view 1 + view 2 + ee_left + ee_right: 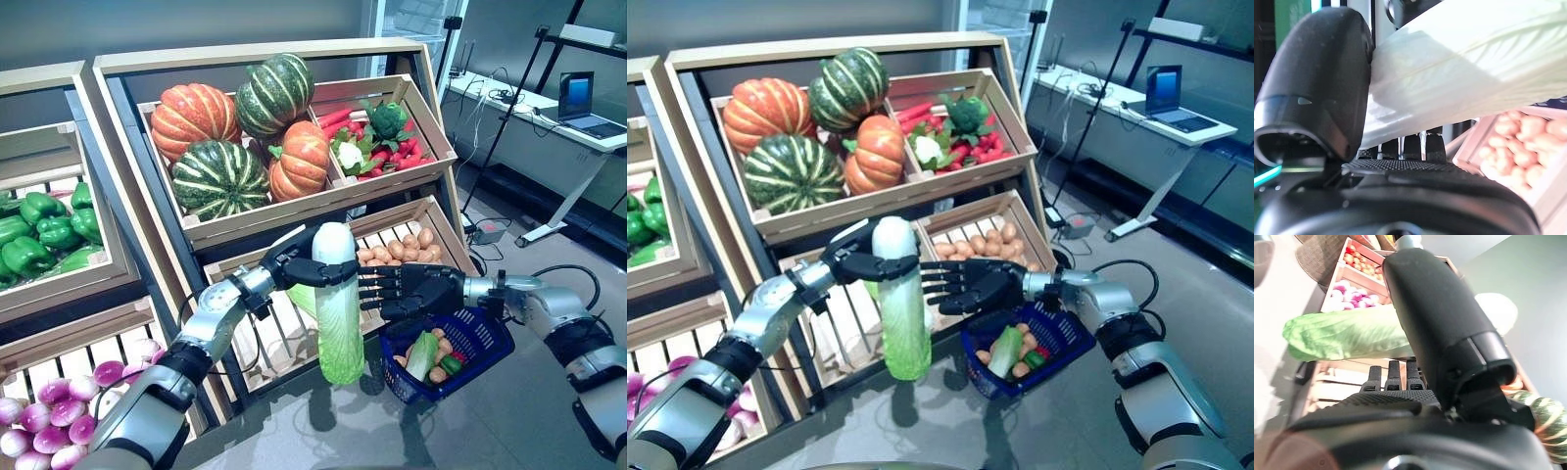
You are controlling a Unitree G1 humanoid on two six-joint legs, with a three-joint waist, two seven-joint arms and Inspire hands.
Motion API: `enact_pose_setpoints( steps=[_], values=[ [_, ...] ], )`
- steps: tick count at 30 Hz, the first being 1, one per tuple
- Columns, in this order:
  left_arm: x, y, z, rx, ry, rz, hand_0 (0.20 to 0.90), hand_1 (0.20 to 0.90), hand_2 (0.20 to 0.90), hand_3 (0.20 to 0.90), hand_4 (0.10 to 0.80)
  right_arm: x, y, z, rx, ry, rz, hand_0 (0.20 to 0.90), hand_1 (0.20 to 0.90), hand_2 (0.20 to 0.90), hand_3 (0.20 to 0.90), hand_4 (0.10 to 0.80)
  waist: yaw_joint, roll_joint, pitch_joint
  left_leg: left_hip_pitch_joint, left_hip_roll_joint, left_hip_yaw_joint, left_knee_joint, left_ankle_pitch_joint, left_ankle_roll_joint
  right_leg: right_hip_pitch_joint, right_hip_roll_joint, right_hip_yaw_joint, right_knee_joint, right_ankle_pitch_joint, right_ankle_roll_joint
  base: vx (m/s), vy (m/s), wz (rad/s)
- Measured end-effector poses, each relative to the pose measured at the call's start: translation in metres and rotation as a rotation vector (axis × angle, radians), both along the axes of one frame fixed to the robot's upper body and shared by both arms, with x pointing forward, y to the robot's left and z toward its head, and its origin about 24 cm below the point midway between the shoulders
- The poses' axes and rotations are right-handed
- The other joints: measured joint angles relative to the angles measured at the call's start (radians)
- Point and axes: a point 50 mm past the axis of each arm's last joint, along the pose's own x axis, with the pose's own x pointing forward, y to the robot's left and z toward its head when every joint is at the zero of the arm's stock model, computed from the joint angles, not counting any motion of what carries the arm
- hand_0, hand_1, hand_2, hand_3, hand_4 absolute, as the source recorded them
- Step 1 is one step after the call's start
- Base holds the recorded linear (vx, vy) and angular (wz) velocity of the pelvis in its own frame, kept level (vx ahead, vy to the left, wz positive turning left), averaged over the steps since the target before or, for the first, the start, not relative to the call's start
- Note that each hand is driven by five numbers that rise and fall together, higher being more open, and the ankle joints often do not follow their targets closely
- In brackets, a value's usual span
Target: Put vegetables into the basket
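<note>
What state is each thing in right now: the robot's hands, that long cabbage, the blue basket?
Left hand: shut on the cabbage's white end.
Right hand: open, fingers straight, beside the cabbage.
Napa cabbage: held upright, leafy end down.
Blue basket: standing below the right hand, partly filled with vegetables.

a mock grocery stall set up inside a lab or office: tiered wooden crates [392,186] hold pumpkins [196,116], green peppers [44,230], potatoes [397,248] and purple-white turnips [59,411], while a desk [549,122] with an open laptop [583,103] stands behind.
</note>
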Motion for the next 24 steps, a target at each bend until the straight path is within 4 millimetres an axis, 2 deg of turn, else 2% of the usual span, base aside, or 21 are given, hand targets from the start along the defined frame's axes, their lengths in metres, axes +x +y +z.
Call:
enact_pose_setpoints(
  steps=[5, 8, 16, 24],
  values=[
    [-0.001, -0.01, 0.008, -0.061, -0.021, -0.024, 0.3, 0.3, 0.3, 0.3, 0.4, 0.0, 0.008, -0.019, -0.025, 0.051, -0.048, 0.9, 0.9, 0.9, 0.9, 0.8, -0.001, 0.0, -0.001, 0.0, 0.0, 0.0, 0.0, 0.0, 0.0, 0.0, 0.0, 0.0, 0.0, 0.0, 0.0, 0.0, 0.0, 0.0],
    [-0.001, -0.01, 0.008, -0.059, -0.02, -0.016, 0.3, 0.3, 0.3, 0.3, 0.4, -0.001, 0.009, -0.025, -0.018, 0.075, -0.061, 0.9, 0.9, 0.9, 0.9, 0.8, 0.0, 0.0, -0.001, 0.0, 0.0, 0.0, 0.0, 0.0, 0.0, 0.001, 0.0, 0.0, 0.0, 0.0, 0.0, 0.0, 0.0, 0.0],
    [-0.003, -0.012, 0.002, -0.034, 0.001, -0.013, 0.3, 0.3, 0.3, 0.3, 0.4, -0.005, 0.016, -0.044, 0.009, 0.145, -0.098, 0.9, 0.9, 0.9, 0.9, 0.8, 0.005, 0.004, -0.004, 0.0, 0.0, -0.004, 0.0, 0.001, 0.0, 0.003, -0.001, -0.003, 0.0, 0.0, 0.0, 0.0, 0.0, 0.0],
    [-0.007, -0.01, -0.005, -0.034, 0.024, -0.012, 0.3, 0.3, 0.3, 0.3, 0.4, -0.011, 0.024, -0.053, 0.028, 0.189, -0.094, 0.9, 0.9, 0.9, 0.9, 0.8, 0.03, 0.008, -0.008, 0.001, 0.0, -0.014, 0.0, 0.004, 0.001, 0.01, -0.001, -0.004, 0.0, 0.0, 0.0, 0.013, 0.003, 0.02]
  ],
)
